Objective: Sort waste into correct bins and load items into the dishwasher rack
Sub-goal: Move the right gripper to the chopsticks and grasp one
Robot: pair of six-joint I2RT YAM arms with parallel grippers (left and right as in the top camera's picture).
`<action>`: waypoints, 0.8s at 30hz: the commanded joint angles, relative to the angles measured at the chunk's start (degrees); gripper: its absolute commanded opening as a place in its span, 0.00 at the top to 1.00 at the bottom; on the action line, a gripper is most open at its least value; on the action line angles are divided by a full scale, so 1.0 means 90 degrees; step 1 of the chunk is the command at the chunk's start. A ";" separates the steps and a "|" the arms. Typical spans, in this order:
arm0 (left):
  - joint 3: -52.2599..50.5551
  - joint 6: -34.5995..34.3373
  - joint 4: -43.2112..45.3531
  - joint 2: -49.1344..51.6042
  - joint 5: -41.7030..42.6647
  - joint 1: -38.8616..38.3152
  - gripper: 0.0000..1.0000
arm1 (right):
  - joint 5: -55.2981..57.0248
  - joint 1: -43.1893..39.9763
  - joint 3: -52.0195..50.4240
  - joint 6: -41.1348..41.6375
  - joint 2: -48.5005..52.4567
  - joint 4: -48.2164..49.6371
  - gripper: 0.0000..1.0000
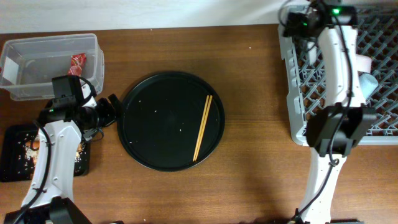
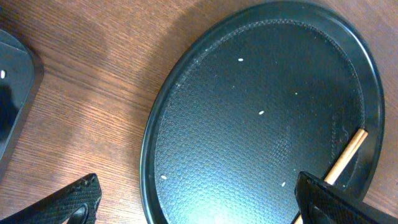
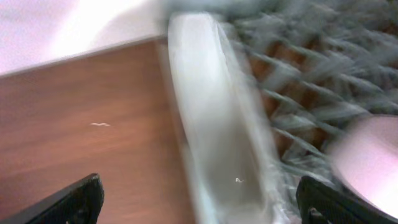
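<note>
Left claw (image 2: 196, 196) hangs low over the left part of the round black tray (image 1: 155, 124), fingers spread wide with nothing between them. The chopsticks (image 1: 203, 127) lie together on the right side of that tray, running top to bottom at a slight slant, and a few stray rice grains (image 2: 261, 112) dot its surface. On the far left of the bench (image 1: 249, 93), the clear tub (image 1: 37, 93) holds the red wrapper (image 1: 77, 63). Just below it, the flat black tray (image 1: 12, 155) carries rice and brown scraps (image 1: 31, 146). On the right, the right claw (image 3: 196, 199) is spread wide and empty above the far-left corner of the grey rack (image 1: 298, 81). That wrist view is blurred. A pale blue cup (image 1: 371, 84) sits among the pegs.
</note>
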 commanded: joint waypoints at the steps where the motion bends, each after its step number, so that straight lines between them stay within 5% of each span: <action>1: -0.0005 0.0100 0.0012 0.0022 -0.0019 -0.0015 0.01 | -0.0658 0.0661 0.0121 0.0192 -0.0284 0.0148 0.02; 14: -0.0005 0.0100 0.0012 0.0022 -0.0022 -0.0015 0.01 | -0.0165 0.2154 0.0158 0.0838 -0.0393 -0.0146 0.02; 18: -0.0005 0.0100 0.0012 0.0022 -0.0019 -0.0015 0.01 | -0.0903 0.2404 0.0158 0.0833 -0.0491 -0.0874 0.02; 24: -0.0005 0.0100 0.0012 0.0022 -0.0019 -0.0015 0.01 | -0.3577 0.2922 0.0148 0.0809 -0.0525 -0.2671 0.02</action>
